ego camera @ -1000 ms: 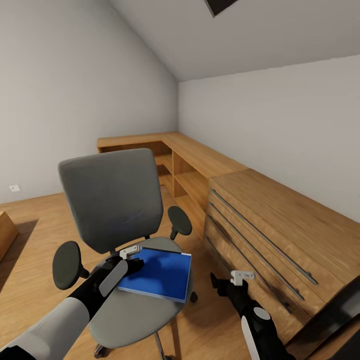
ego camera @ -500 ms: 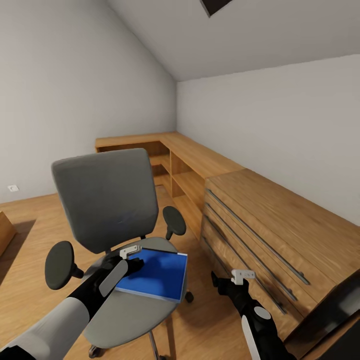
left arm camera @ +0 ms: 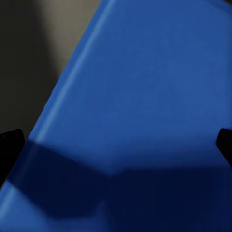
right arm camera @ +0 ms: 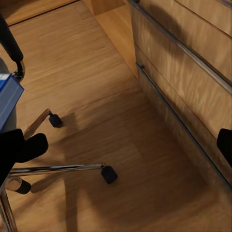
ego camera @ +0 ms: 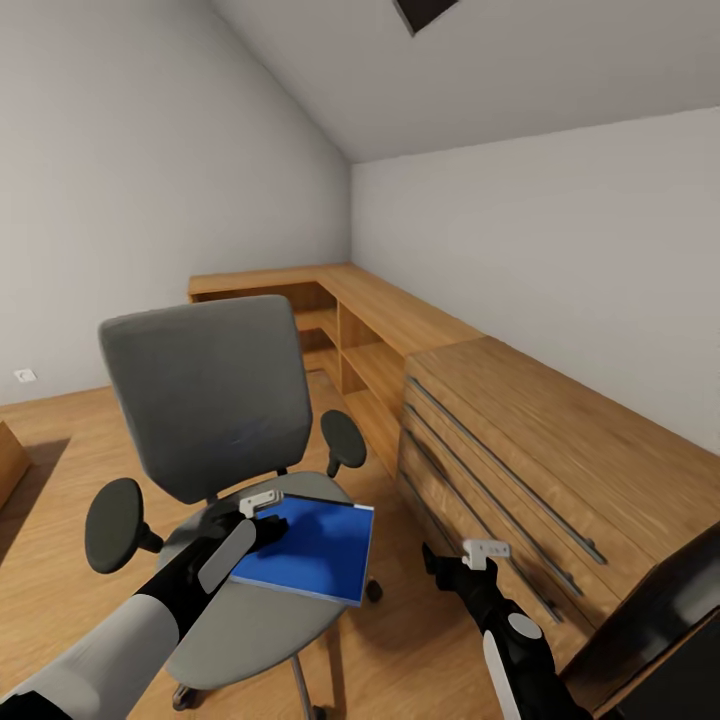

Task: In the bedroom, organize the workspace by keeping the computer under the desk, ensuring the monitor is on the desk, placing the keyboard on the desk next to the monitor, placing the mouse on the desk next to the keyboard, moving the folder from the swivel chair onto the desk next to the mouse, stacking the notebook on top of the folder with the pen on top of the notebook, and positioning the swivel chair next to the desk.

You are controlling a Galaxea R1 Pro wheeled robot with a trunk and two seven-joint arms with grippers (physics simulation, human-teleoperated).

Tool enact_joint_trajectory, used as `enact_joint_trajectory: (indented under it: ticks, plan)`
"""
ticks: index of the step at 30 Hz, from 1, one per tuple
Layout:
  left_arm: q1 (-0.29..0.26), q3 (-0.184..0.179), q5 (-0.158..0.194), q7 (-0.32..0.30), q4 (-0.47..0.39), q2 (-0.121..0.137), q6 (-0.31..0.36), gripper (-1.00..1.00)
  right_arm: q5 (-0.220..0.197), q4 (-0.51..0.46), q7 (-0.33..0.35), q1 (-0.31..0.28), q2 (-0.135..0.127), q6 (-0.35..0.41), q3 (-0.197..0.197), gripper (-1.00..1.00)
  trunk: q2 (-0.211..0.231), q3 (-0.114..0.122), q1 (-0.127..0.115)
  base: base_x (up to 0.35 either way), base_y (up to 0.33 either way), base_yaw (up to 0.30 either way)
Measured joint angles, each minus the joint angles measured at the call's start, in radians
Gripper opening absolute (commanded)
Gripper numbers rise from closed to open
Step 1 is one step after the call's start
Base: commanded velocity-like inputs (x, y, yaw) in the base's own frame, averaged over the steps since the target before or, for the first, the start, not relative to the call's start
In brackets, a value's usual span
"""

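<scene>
Blue folder [ego camera: 310,549] flat on swivel chair [ego camera: 262,610] | left claw [ego camera: 262,505] — spread (over its left edge) | right claw [ego camera: 478,556] — spread

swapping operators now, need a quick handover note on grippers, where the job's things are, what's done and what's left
Left gripper: at the left edge of the blue folder, fingers spread wide over the cover in the left wrist view; open, nothing held.
Right gripper: open, empty, low beside the wooden drawer unit, above the floor.
Folder lies flat on the seat of the grey swivel chair.
Done: nothing visible.
Left: grasp the folder, carry it to the desk, then everything else.
</scene>
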Motion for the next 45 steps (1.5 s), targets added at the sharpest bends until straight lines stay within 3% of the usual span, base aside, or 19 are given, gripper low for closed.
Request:
enact_joint_trajectory:
  ticks: [45]
  plan:
    - [0.0,-0.001,0.014,-0.001,0.003,0.0,-0.004,1.0,0.001,0.016,-0.001,0.0,0.0,-0.011,0.0,1.0,0.0,0.0,0.0,-0.036,-0.029,0.0]
